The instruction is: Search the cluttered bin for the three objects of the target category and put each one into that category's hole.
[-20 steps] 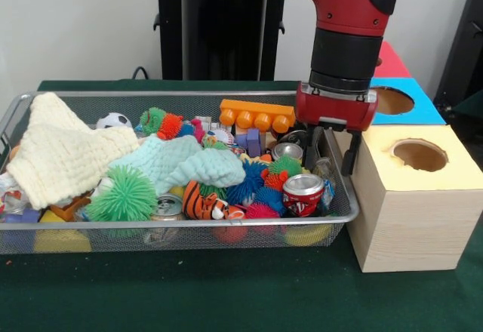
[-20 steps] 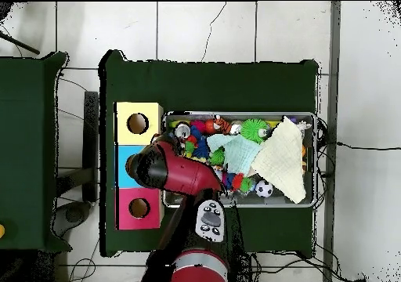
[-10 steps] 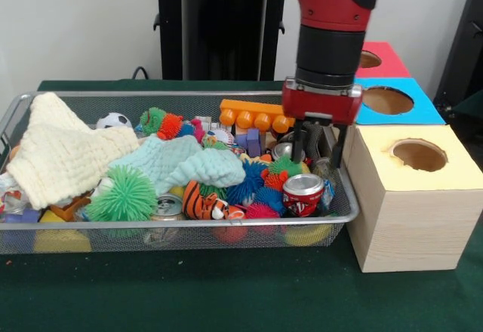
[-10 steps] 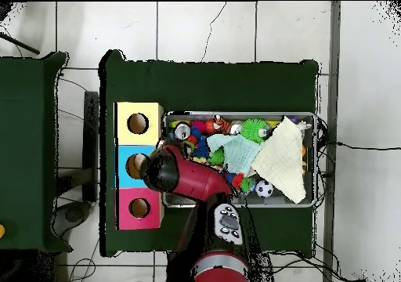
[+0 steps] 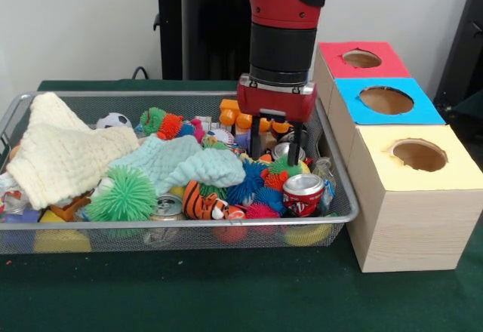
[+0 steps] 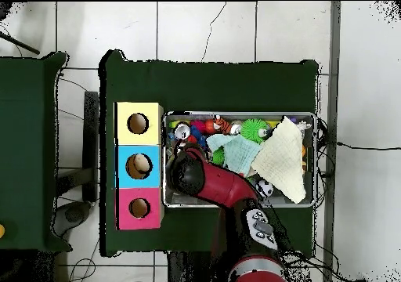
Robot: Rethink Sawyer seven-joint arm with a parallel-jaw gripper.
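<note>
With the gripper [image 5: 276, 149] open and empty above the bin [image 5: 343, 215], the search step applies; next, descend onto 1 target.

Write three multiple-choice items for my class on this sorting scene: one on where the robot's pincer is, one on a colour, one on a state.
1. Where is the pincer?
A. Over the bin's end nearest the boxes
B. Above the yellow box
C. Beside the cream cloth

2. What colour is the top of the middle box?
A. Green
B. Blue
C. White

3. How does the red can sit?
A. Inside a box hole
B. On the table outside the bin
C. In the bin, among the spiky balls

Answers:
1. A: in the front view the fingers hang inside the bin at its box end.
2. B: it lies between the red-topped and yellow-topped boxes.
3. C: it rests by the bin's front wall, its silver top showing.
</note>
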